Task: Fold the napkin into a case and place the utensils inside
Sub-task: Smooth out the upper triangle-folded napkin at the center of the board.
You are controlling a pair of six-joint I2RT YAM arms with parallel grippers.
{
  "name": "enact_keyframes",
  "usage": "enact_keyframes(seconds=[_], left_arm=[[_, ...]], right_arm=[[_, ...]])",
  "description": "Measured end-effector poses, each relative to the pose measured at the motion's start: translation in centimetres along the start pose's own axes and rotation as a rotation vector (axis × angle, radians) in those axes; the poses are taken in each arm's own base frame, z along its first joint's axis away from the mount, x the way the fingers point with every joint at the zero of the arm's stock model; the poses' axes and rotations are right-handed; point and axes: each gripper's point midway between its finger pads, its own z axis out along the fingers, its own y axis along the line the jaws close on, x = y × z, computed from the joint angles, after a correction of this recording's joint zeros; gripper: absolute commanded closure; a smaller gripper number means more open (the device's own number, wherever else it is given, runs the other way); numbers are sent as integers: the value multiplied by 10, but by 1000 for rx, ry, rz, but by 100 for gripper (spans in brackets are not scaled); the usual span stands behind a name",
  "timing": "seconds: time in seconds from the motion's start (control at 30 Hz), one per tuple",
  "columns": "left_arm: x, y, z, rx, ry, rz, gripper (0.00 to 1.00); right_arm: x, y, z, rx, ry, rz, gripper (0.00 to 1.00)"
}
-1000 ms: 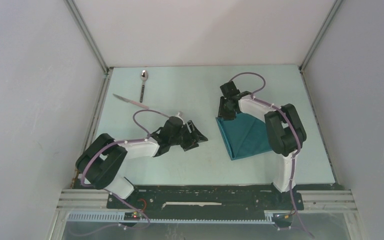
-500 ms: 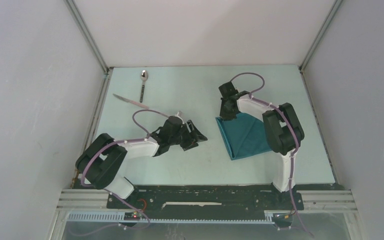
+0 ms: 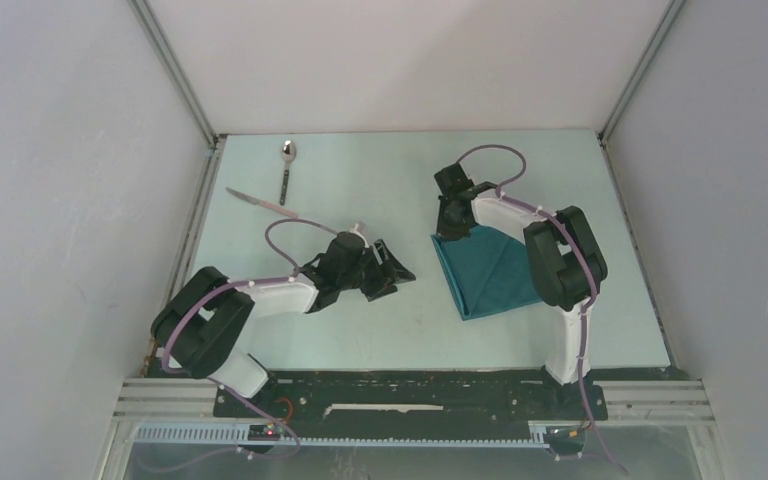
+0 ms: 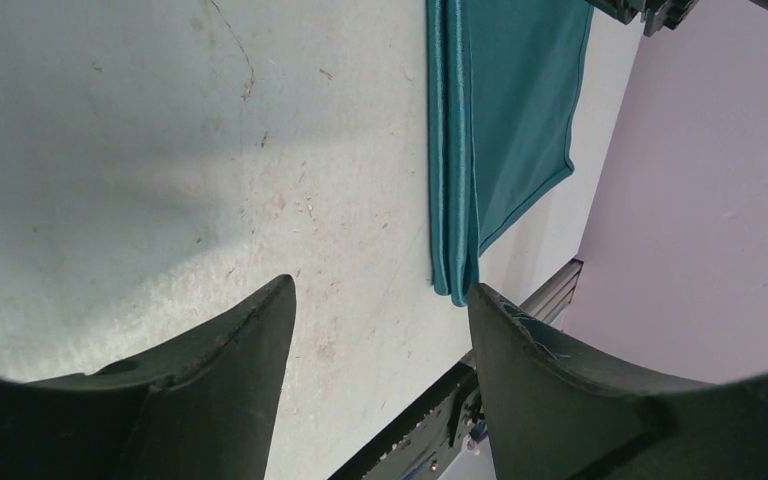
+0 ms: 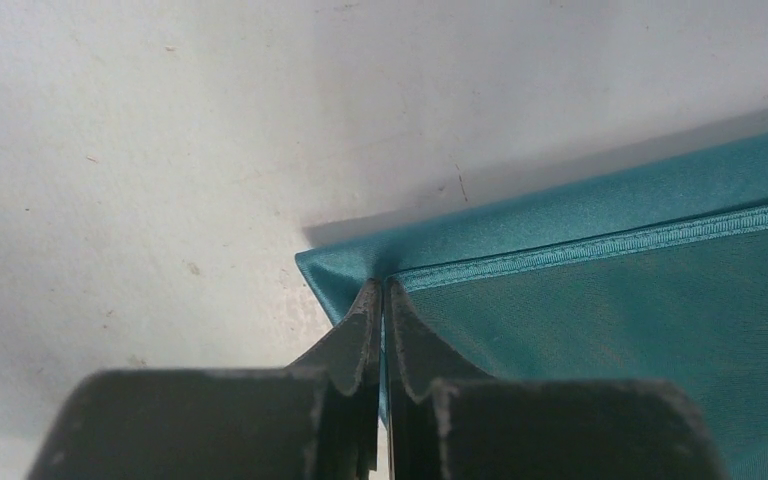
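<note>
The teal napkin (image 3: 495, 270) lies folded on the table's right half, its layered left edge showing in the left wrist view (image 4: 505, 110). My right gripper (image 3: 450, 232) stands at the cloth's far left corner. In the right wrist view its jaws (image 5: 382, 285) are pressed together with the hemmed corner of the napkin (image 5: 640, 300) pinched between them. My left gripper (image 3: 400, 275) hovers low over the table left of the napkin, open, with only bare table between its fingers (image 4: 382, 290). The spoon (image 3: 287, 165) and the knife (image 3: 258, 202) lie at the far left.
Grey walls and aluminium posts (image 3: 175, 70) enclose the table on three sides. The black base rail (image 3: 410, 385) runs along the near edge. The table's near edge and frame (image 4: 550, 290) lie just beyond the napkin's near corner.
My right gripper has closed on the napkin's far left corner, and its wrist shifted slightly to the left. The left arm, spoon and knife have not moved.
</note>
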Motion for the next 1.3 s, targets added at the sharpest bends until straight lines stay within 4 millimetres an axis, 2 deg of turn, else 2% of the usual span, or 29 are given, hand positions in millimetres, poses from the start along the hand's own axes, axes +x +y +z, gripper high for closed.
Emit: enact_keyframes(seconds=[0.2,0.3,0.53,0.7,0.8,0.9,1.0,1.07,1.13,1.2,1.3], left_arm=[[-1,-2,0,8,-4,1,31],[-1,-2,0,9,-4,1,31],[-1,-4,0,18,2,3,30],[3,-1,2,14,22,0,30],[5,2,6,6,41,-4,29],[0,-9,13,28,63,0,30],[-11,-33,25,85,78,18,32],[-18,-51,33,130,88,30,35],[-23,-66,40,166,99,40,42],[-29,-78,50,195,110,47,50],[-37,-93,67,226,131,53,61]], right_arm=[[-10,10,-5,-32,-16,2,93],[-16,14,-8,-45,-27,4,88],[-17,18,-7,-58,-20,-1,60],[-13,18,-11,-68,0,-23,50],[-11,21,-26,-96,13,-38,48],[-14,27,-60,-181,-18,-37,46],[7,17,-101,-300,-32,-17,45],[31,1,-119,-392,-13,18,43],[54,-16,-122,-461,28,65,38],[72,-29,-116,-505,72,113,32],[105,-48,-108,-564,157,189,27]])
